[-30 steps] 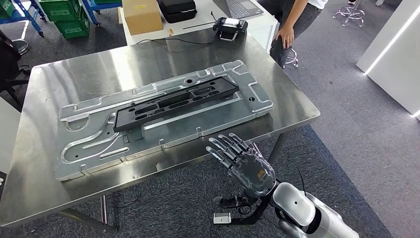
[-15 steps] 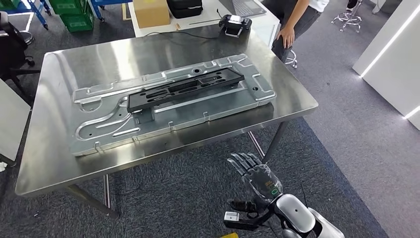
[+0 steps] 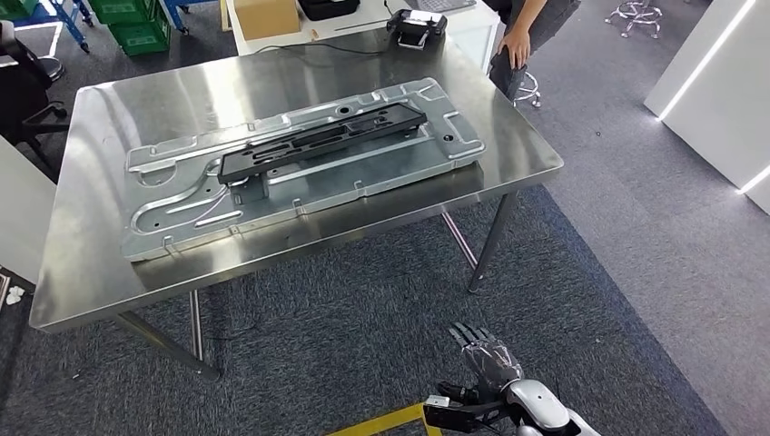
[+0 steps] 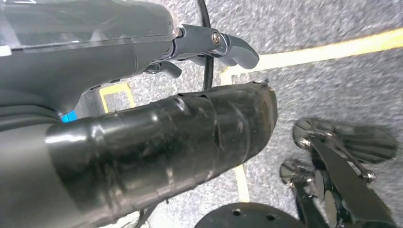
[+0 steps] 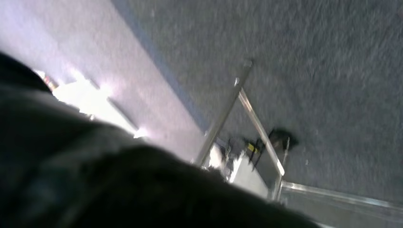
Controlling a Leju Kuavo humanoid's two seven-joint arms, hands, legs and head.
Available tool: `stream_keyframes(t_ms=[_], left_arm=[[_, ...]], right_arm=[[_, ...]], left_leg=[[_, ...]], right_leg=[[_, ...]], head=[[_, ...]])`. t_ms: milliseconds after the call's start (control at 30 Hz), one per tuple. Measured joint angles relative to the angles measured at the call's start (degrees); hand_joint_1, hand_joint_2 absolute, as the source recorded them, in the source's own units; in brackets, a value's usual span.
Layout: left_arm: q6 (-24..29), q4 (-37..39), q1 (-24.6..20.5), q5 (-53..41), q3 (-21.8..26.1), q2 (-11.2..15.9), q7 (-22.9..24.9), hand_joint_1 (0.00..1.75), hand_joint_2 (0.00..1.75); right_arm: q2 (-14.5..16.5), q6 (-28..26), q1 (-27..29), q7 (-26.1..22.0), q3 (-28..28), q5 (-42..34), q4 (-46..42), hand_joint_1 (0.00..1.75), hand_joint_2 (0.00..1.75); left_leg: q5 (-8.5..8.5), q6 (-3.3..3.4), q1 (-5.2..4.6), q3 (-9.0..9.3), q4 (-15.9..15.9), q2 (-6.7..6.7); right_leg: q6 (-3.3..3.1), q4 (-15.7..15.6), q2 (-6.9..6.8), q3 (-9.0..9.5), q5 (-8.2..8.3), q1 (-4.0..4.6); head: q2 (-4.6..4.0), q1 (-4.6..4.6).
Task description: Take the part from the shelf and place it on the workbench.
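The long black part (image 3: 322, 141) lies flat on a large silver stamped panel (image 3: 172, 213). The panel rests on the steel workbench (image 3: 100, 263) ahead of me in the head view. My right hand (image 3: 486, 356) hangs low over the carpet, well short of the bench's front edge, fingers spread and holding nothing. In the left wrist view my left hand (image 4: 166, 128) hangs over the floor. Its thick dark thumb and a grey finger (image 4: 233, 47) stick out with nothing between them. The right wrist view is blurred, with a dark mass in front of the bench legs (image 5: 223, 118).
A person (image 3: 519, 41) sits at the bench's far right corner. Behind the bench are a cardboard box (image 3: 266, 15), a black device (image 3: 416, 25) and green crates (image 3: 138, 36). A white wall (image 3: 717, 82) stands at the right. Yellow tape (image 3: 381, 422) crosses the carpet by my feet.
The whole view has pulled back from the workbench, which now sits farther off. My right hand has dropped from the bench's front edge down toward the floor.
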Motion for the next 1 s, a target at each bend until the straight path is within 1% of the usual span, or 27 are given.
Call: stream_keyframes(t_ms=[33,67,100,133,167,200,233,267,300,333,400,433,467,533,567,600,633,667,700,767,800,833,867,900,933,967,1000], left_arm=[[0.07,0.0,-0.05,-0.05,0.1,-0.02,-0.03,0.0,0.0],[0.1,0.0,-0.09,-0.07,0.18,-0.04,-0.05,0.0,0.0],[0.12,0.0,-0.12,-0.08,0.23,-0.06,-0.05,0.0,0.0],[0.13,-0.01,-0.15,-0.09,0.25,-0.08,-0.05,0.0,0.0],[0.15,-0.02,-0.17,-0.1,0.28,-0.08,-0.05,0.0,0.0],[0.16,-0.08,-0.22,-0.1,0.29,-0.08,-0.06,0.0,0.0],[0.18,-0.2,-0.26,-0.1,0.31,-0.06,-0.07,0.0,0.0],[0.19,-0.32,-0.31,-0.1,0.33,-0.05,-0.07,0.0,0.0],[0.2,-0.43,-0.37,-0.09,0.35,-0.04,-0.08,0.0,0.0],[0.2,-0.51,-0.41,-0.09,0.4,-0.03,-0.08,0.0,0.0],[0.2,-0.57,-0.51,-0.1,0.52,-0.13,-0.08,0.0,0.0],[0.2,-0.61,-0.58,-0.11,0.57,-0.2,-0.08,0.0,0.0],[0.2,-0.63,-0.63,-0.11,0.61,-0.28,-0.08,0.0,0.0],[0.22,-0.66,-0.63,-0.11,0.66,-0.37,-0.08,0.0,0.0],[0.22,-0.66,-0.61,-0.11,0.68,-0.39,-0.08,0.0,0.0],[0.23,-0.66,-0.59,-0.11,0.7,-0.41,-0.08,0.0,0.0],[0.22,-0.66,-0.59,-0.11,0.72,-0.43,-0.08,0.0,0.0],[0.22,-0.66,-0.59,-0.11,0.72,-0.45,-0.08,0.0,0.0],[0.22,-0.66,-0.61,-0.11,0.72,-0.47,-0.08,0.0,0.0],[0.22,-0.66,-0.6,-0.11,0.73,-0.5,-0.08,0.0,0.0],[0.22,-0.67,-0.6,-0.11,0.74,-0.5,-0.08,0.0,0.0],[0.22,-0.68,-0.58,-0.11,0.74,-0.5,-0.08,0.0,0.0],[0.22,-0.7,-0.54,-0.11,0.75,-0.49,-0.08,0.0,0.0],[0.22,-0.73,-0.52,-0.11,0.78,-0.49,-0.08,0.0,0.0],[0.22,-0.75,-0.49,-0.11,0.82,-0.49,-0.08,0.0,0.0],[0.22,-0.78,-0.45,-0.12,0.86,-0.48,-0.08,0.0,0.0],[0.22,-0.79,-0.44,-0.13,0.9,-0.49,-0.07,0.0,0.0]], right_arm=[[0.32,-0.03,-0.12,-0.06,-0.01,-0.03,0.92,0.0,0.0],[0.58,-0.06,-0.23,-0.08,-0.01,-0.06,1.73,0.0,0.0],[0.79,-0.07,-0.32,-0.1,-0.02,-0.07,2.46,0.0,0.0],[0.97,-0.08,-0.42,-0.11,-0.02,-0.08,3.05,0.0,0.0],[1.13,-0.09,-0.52,-0.11,-0.02,-0.08,3.51,0.0,0.0],[1.27,-0.1,-0.6,-0.11,-0.03,-0.09,3.87,0.0,0.0],[1.43,-0.12,-0.68,-0.11,-0.05,-0.09,4.15,0.0,0.0],[1.56,-0.14,-0.76,-0.11,-0.09,-0.09,4.38,0.0,0.0],[1.68,-0.16,-0.84,-0.13,-0.14,-0.09,4.59,0.0,0.0],[1.81,-0.2,-0.92,-0.15,-0.2,-0.09,4.77,0.0,0.0],[1.97,-0.25,-1.01,-0.19,-0.27,-0.09,5.12,0.0,0.0],[2.02,-0.26,-1.01,-0.21,-0.3,-0.09,5.29,0.0,0.0],[2.02,-0.27,-1.02,-0.22,-0.35,-0.09,5.48,0.0,0.0],[2.06,-0.28,-1.06,-0.26,-0.45,-0.09,5.82,0.0,0.0],[2.08,-0.28,-1.06,-0.26,-0.5,-0.1,5.98,0.0,0.0],[2.11,-0.28,-1.06,-0.26,-0.52,-0.1,6.14,0.0,0.0],[2.13,-0.28,-1.07,-0.26,-0.55,-0.11,6.27,0.0,0.0],[2.14,-0.28,-1.11,-0.26,-0.59,-0.11,6.39,0.0,0.0],[2.15,-0.29,-1.19,-0.26,-0.64,-0.11,6.47,0.0,0.0],[2.19,-0.33,-1.47,-0.26,-0.73,-0.11,6.55,0.0,0.0],[2.21,-0.38,-1.56,-0.26,-0.75,-0.11,6.58,0.0,0.0],[2.24,-0.43,-1.6,-0.26,-0.78,-0.11,6.64,0.0,0.0],[2.25,-0.49,-1.57,-0.27,-0.8,-0.11,6.71,0.0,0.0],[2.28,-0.51,-1.59,-0.28,-0.8,-0.11,6.77,0.0,0.0],[2.31,-0.52,-1.64,-0.28,-0.81,-0.11,6.83,0.0,0.0],[2.33,-0.53,-1.68,-0.28,-0.81,-0.11,6.85,0.0,0.44],[2.36,-0.53,-1.73,-0.28,-0.82,-0.11,6.86,0.0,0.87]], left_leg=[[-2.44,-0.23,0.14,-0.96,3.79,0.0],[-3.89,-0.41,0.25,-1.53,6.99,0.01],[-4.1,-0.51,0.32,-1.31,8.61,0.01],[-3.17,-0.5,0.35,-0.04,8.03,0.01],[-1.61,-0.35,0.35,2.31,5.27,-0.01],[-0.43,-0.06,0.3,5.27,1.07,-0.04],[0.12,0.27,0.19,8.07,-3.25,-0.07],[0.31,0.57,0.04,10.0,-6.39,-0.11],[0.14,0.81,-0.13,10.89,-8.2,-0.13],[0.29,1.0,-0.27,10.97,-8.78,-0.12],[1.53,1.67,-0.05,10.32,-9.42,0.07],[2.3,2.21,0.12,9.94,-9.79,0.21],[3.12,2.62,0.31,9.4,-10.14,0.35],[4.43,3.01,0.32,7.89,-10.08,0.49],[4.98,2.92,0.3,6.96,-9.87,0.52],[5.48,2.82,0.3,6.03,-9.56,0.53],[5.91,2.68,0.34,5.08,-9.15,0.54],[6.27,2.5,0.4,4.13,-8.65,0.53],[6.56,2.26,0.45,3.24,-8.02,0.51],[7.05,1.62,0.38,1.86,-6.85,0.45],[7.34,1.28,0.31,1.53,-6.49,0.44],[7.74,0.92,0.25,1.33,-6.4,0.43],[8.22,0.52,0.26,1.24,-6.47,0.39],[8.19,0.18,0.36,0.96,-6.3,0.32],[7.24,-0.14,0.45,0.48,-5.67,0.24],[5.14,-0.42,0.55,-0.17,-4.09,0.18],[2.09,-0.65,0.66,-0.96,-1.42,0.15]], right_leg=[[-0.14,0.1,-0.06,-0.69,0.49,0.07],[-0.14,0.25,-0.1,-1.41,0.94,0.14],[-0.12,0.47,-0.14,-2.15,1.37,0.19],[-0.07,0.76,-0.15,-2.9,1.74,0.21],[0.02,1.08,-0.13,-3.61,2.08,0.23],[0.15,1.43,-0.12,-4.22,2.38,0.23],[0.37,1.71,-0.1,-4.7,2.7,0.28],[0.65,1.82,-0.12,-4.98,3.05,0.28],[0.99,1.8,-0.15,-5.12,3.46,0.23],[1.37,1.61,-0.17,-5.17,3.94,0.21],[2.05,1.44,-0.08,-5.42,4.27,0.24],[2.29,2.1,0.03,-5.81,3.18,0.26],[2.53,3.85,0.16,-6.46,0.97,0.23],[2.93,10.35,0.32,-8.12,-4.85,-0.04],[3.16,13.85,0.33,-8.69,-6.66,-0.16],[3.36,16.24,0.33,-8.7,-7.02,-0.27],[3.52,16.84,0.32,-7.86,-6.09,-0.39],[3.64,15.34,0.32,-5.99,-4.47,-0.52],[3.73,12.02,0.33,-3.23,-3.15,-0.69],[3.57,4.34,0.44,2.12,-3.15,-0.62],[3.34,1.95,0.53,3.48,-3.79,-0.5],[3.0,1.0,0.6,3.79,-4.21,-0.27],[2.54,1.02,0.63,3.29,-3.9,-0.25],[2.08,0.94,0.53,2.74,-3.41,-0.3],[1.51,0.95,0.43,2.07,-2.81,-0.36],[0.97,0.87,0.32,1.28,-2.13,-0.46],[0.57,0.88,0.19,0.5,-1.45,-0.44]], head=[[0.0,0.0],[0.0,0.01],[0.01,0.01],[0.01,0.01],[0.01,0.0],[0.02,0.0],[0.01,0.01],[0.02,0.01],[0.01,0.02],[0.01,0.02],[0.0,0.03],[0.0,0.06],[0.01,0.08],[0.01,0.07],[0.01,0.06],[0.0,0.06],[0.01,0.06],[0.01,0.06],[0.02,0.07],[0.02,0.06],[0.02,0.08],[0.02,0.07],[0.02,0.06],[0.02,0.08],[0.02,0.04],[0.02,0.04],[0.02,0.03]])
